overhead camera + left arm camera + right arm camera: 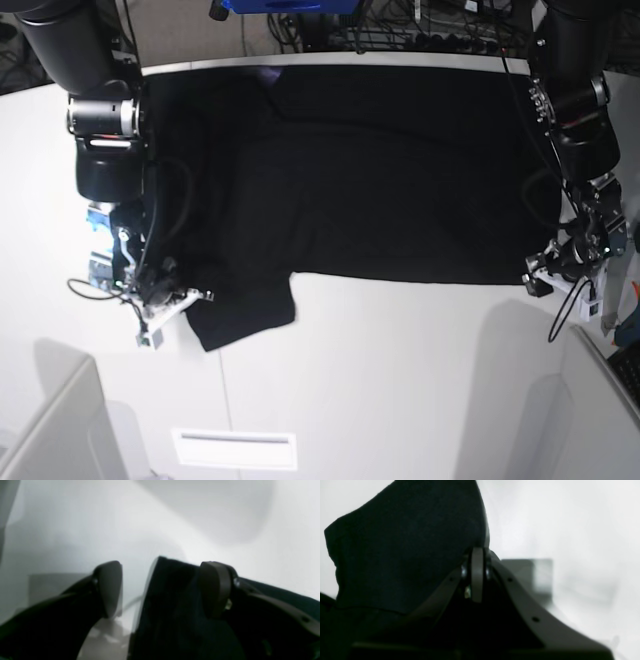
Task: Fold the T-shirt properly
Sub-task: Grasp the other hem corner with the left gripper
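1. We see the T-shirt [370, 170] spread flat on the white table [400, 370], covering most of the table's far half. Its plain black side faces up; no print or tag is visible to us.
2. One short sleeve [240, 310] sticks out from the shirt's near edge toward the front of the table, on the base view's left. The rest of the near edge runs roughly straight across to the shirt's other end.
3. The right gripper [477, 580] sits at the shirt's sleeve-side end, just beside the sleeve. In its wrist view we see the jaws pressed fully together with black cloth bunched up right behind and beside them. We cannot tell for certain whether fabric is pinched between the pads.
4. The left gripper [162, 587] is at the shirt's opposite near corner, at the table's edge. Its wrist view shows the jaws standing wide apart. A flat corner of the black cloth shows in the gap, on the table below one finger [215, 587]. The other finger [110, 587] is clear of it, over bare table. Nothing is clamped.
5. Beyond the shirt's far edge, off the table, we note a tangle of cables [420, 25] and a blue object [290, 5].
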Controlling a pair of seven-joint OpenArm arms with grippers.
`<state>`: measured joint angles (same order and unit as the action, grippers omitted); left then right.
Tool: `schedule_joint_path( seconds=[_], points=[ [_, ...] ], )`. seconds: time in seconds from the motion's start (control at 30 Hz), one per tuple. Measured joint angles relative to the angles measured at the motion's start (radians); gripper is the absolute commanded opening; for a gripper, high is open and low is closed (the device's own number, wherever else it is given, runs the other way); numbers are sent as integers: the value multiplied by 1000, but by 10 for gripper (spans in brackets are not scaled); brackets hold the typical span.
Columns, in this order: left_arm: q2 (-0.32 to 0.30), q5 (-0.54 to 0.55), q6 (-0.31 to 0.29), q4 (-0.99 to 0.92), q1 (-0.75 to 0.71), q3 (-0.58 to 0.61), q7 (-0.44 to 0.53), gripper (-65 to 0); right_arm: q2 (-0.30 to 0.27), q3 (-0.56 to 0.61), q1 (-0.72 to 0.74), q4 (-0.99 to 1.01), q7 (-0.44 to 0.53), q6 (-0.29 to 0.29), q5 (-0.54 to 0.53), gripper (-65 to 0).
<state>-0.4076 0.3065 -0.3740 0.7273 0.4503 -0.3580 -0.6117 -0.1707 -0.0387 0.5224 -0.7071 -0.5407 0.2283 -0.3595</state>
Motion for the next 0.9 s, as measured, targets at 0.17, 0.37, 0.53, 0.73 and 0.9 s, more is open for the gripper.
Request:
schedule_joint_path(
  seconds=[0.17,0.37,0.53,0.73,0.9],
  points=[
    [3,0,3,-6,0,32,29,-232,0,0,0,0,0,0,0,-650],
    [1,4,3,-7,-2,39,29,-388,0,0,0,0,0,0,0,-650],
    [2,8,3,-8,-5,39,30,-566,0,2,0,0,0,0,1,-650],
    [0,15,-7,-29,-2,39,36,-650,0,-1,-1,0,2,0,0,-650],
    [-1,14,-8,2,-9,39,8,-650,-2,0,-56,-114,-34,0,17,-650]
  ],
)
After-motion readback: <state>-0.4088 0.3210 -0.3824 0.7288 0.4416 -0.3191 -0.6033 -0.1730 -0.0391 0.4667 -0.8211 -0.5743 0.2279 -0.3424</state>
